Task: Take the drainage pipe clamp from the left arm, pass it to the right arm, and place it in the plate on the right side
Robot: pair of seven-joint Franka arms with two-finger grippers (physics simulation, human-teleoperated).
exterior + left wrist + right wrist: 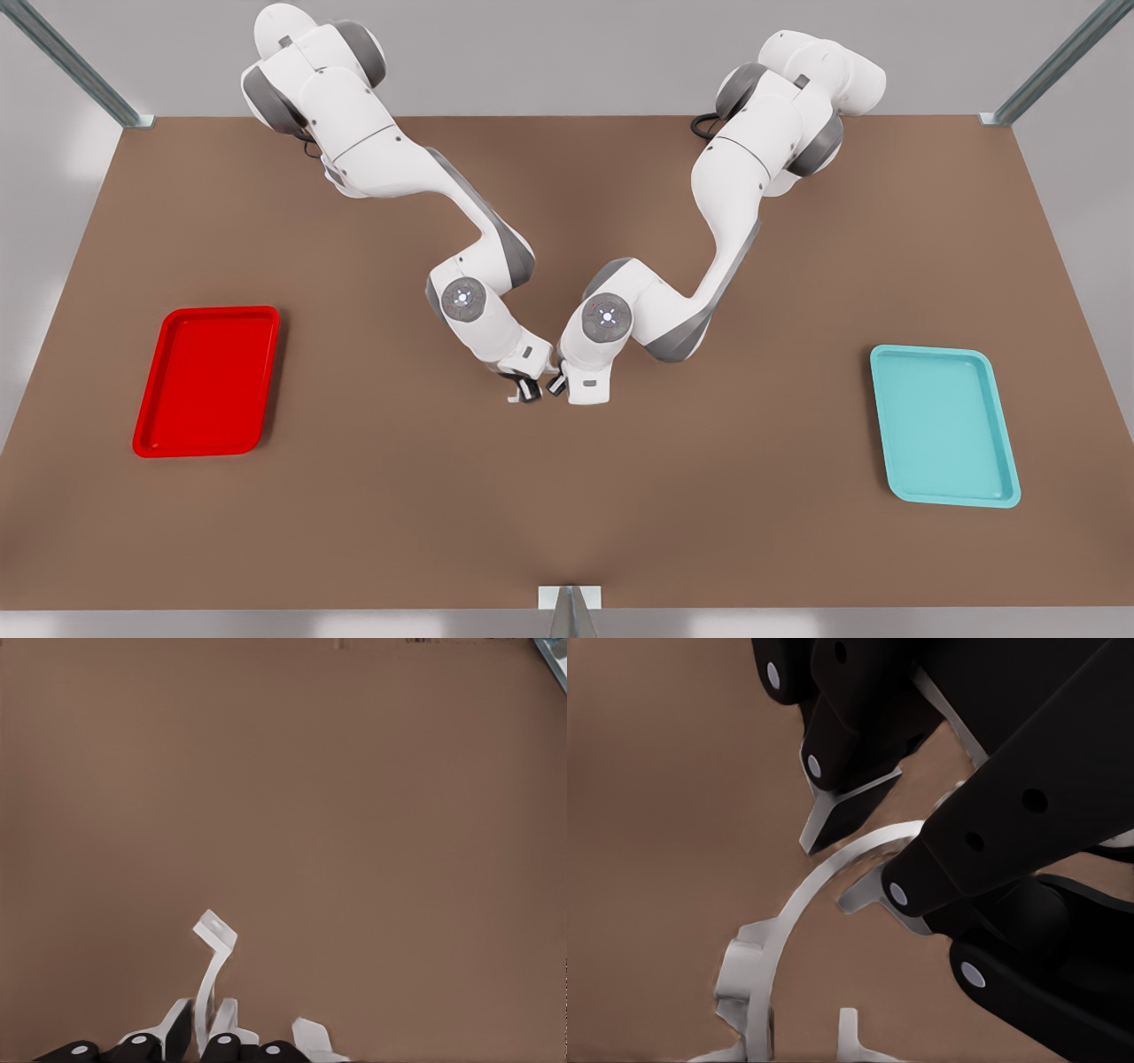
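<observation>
At the left of the front view, the red plate is lying bare on the counter, so the placing is not yet done; it is sitting well apart from both arms. Toward the middle, the right arm is reaching down, and its right hand is hanging just beside the other hand, low over the counter; in the right wrist view its fingertips are standing spread on either side of the drainage pipe clamp, with a gap showing, so it is not gripping yet. Just to the right, the left hand is clenching the clamp by its arch, one flat foot sticking out beyond its fingers. At the far right, a teal tray is sitting unused. Judging from this, the handover is at its meeting point; the right hand's grip, the left hand's release, the carry and the drop into the plate are all left.
</observation>
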